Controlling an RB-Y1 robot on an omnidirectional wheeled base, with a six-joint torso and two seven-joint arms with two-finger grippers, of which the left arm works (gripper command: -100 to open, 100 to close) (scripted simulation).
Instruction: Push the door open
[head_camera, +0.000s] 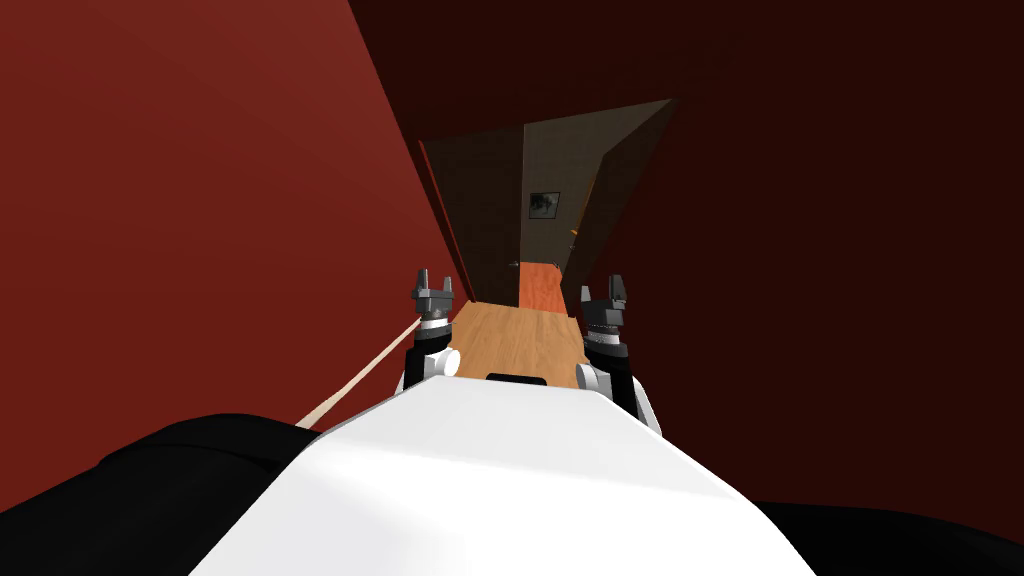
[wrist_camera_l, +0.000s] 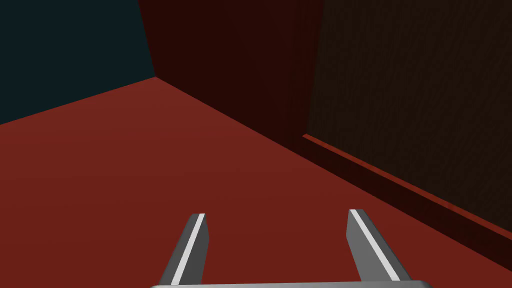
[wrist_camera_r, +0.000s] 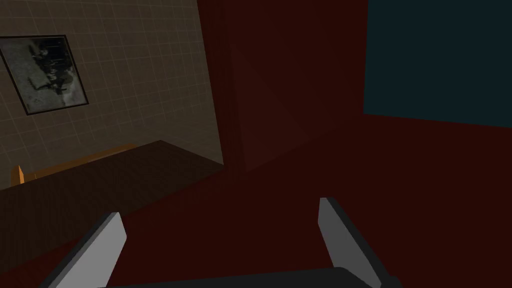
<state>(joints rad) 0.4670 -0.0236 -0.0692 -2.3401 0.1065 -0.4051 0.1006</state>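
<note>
you are standing in a narrow passage. the left red wall (head_camera: 200, 200) fills the left half of the head view and the right red wall (head_camera: 850, 300), in shadow, fills the right half. between them a strip of light wooden floor (head_camera: 515, 345) runs up the middle of the frame to a doorway. past the threshold it gives way to an orange-red floor (head_camera: 540, 285).

the door (head_camera: 615, 200) you are to push is the dark brown leaf on the left side of that opening, just above the centre of the frame. it stands across the passage, still shut, with a small handle by the gap. a second dark brown panel (head_camera: 480, 215) lines the right side of the opening; you cannot tell whether it is a wall or another leaf. through the gap shows a dim tiled wall (head_camera: 540, 160) with a small dark-framed picture (head_camera: 544, 204).

a pale skirting board (head_camera: 360, 378) runs along the foot of the left wall.

both arms reach forward just above the chest tip. the left gripper (head_camera: 434, 280) sits beside the left wall, blades spread and holding nothing. the right gripper (head_camera: 611, 287) sits just right of the opening's lower end, likewise released. in its wrist view the second panel lies beyond one finger (wrist_camera_r: 107, 235).
</note>
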